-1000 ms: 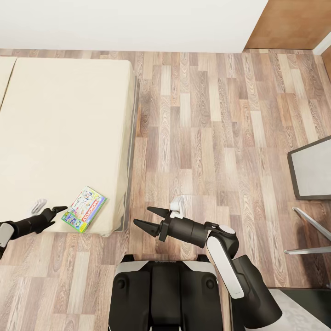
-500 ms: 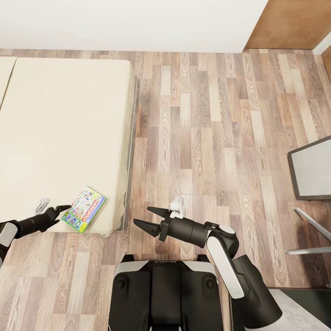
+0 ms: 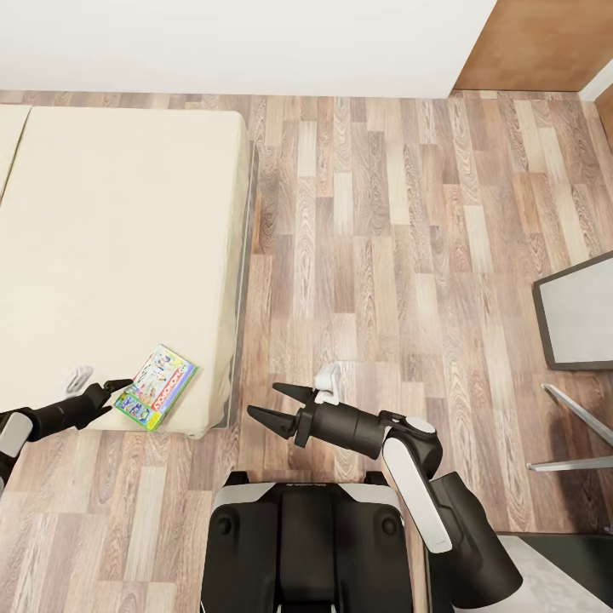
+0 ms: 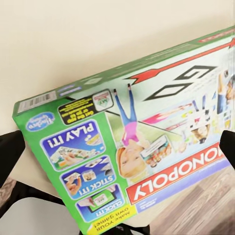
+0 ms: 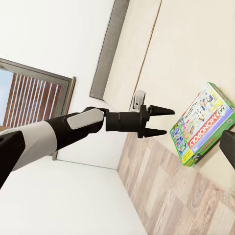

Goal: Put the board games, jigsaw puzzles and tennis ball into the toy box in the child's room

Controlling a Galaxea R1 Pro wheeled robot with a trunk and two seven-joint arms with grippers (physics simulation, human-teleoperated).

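— Since one second ago, what has moved?

— Only the left gripper [image 3: 122, 388]. It went forward a little over the bed [image 3: 111, 247] and its tips are now at the near edge of the Monopoly box [image 3: 156, 386]. Between the half-second picture and now I see no change. The right gripper [image 3: 274, 404] and the camera stayed as they were.

— Is any container in view, and what is inside?

— No bin shows. The one box here is the Monopoly game, closed, lying flat on the mattress near the bed's corner, just in front of the left gripper's tips. In the left wrist view the box [image 4: 137, 147] sits between the two dark fingers [image 4: 10, 152], which stand wide apart at each side, not pressing it.

— And the right gripper?

— Its jaws are apart, with nothing between them, over the wooden floor [image 3: 383, 238], well apart from the box. In the right wrist view the left gripper [image 5: 164, 122] points at the box [image 5: 203, 122] from just beside it.

— What is hard to see?

— If the left tips really touch the box, I cannot tell. The grey-framed panel [image 3: 579, 315] is cut off by the picture edge. The left arm is also cut off.
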